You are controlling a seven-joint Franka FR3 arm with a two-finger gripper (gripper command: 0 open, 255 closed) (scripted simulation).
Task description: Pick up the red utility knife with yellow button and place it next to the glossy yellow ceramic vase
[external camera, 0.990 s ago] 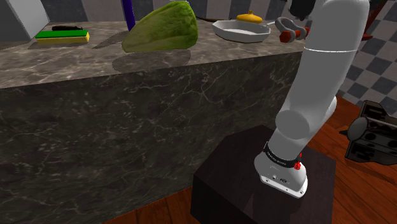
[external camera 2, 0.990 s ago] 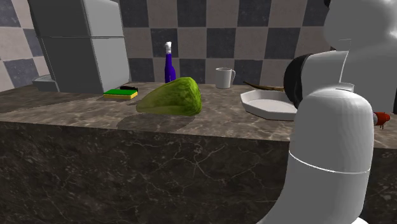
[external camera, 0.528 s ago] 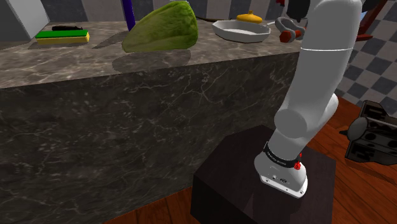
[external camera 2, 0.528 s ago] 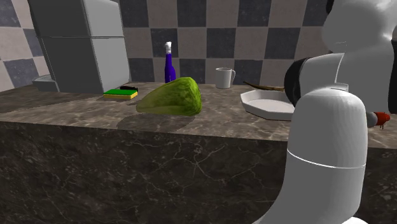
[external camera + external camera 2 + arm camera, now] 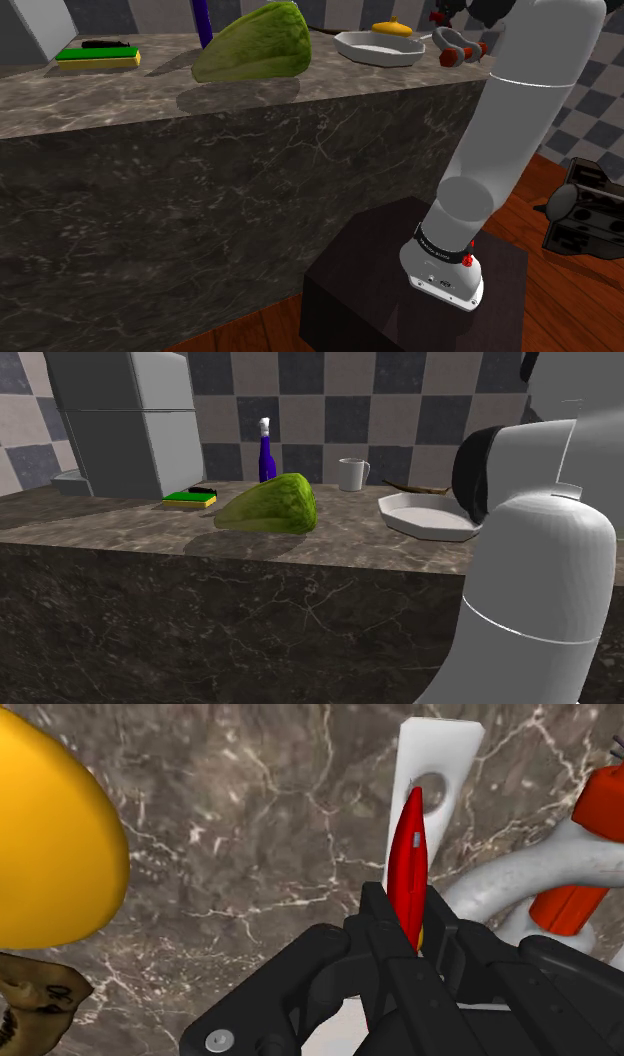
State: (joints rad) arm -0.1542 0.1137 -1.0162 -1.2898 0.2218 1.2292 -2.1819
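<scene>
The red utility knife sits clasped between the two black fingers of the gripper, its jaws narrowed onto the handle so that the pointed red body sticks out beyond the fingertips; a small patch of yellow shows on the knife just where the fingers pinch it. In the wrist view the knife's tip lies in front of a flat white handle with a round hole in it. Just beside that handle lies a grey shackle with orange-red ends. All of this is over the dark marble counter. On the other side of the gripper, apart from the knife, is the glossy yellow vase, with a brown mottled thing close against it. In the shoulder view the vase shows at the far edge of a shallow white dish, and the shackle lies near the dish on that view's right, where the white arm reaches up from the black stand. Further along the counter towards the shoulder view's left are a large green leafy lump, a purple bottle behind it, and a green and yellow sponge with something black behind it. The second exterior view adds a white mug by the checkered wall and a grey fridge at its left. A black appliance stands on the wooden floor.
</scene>
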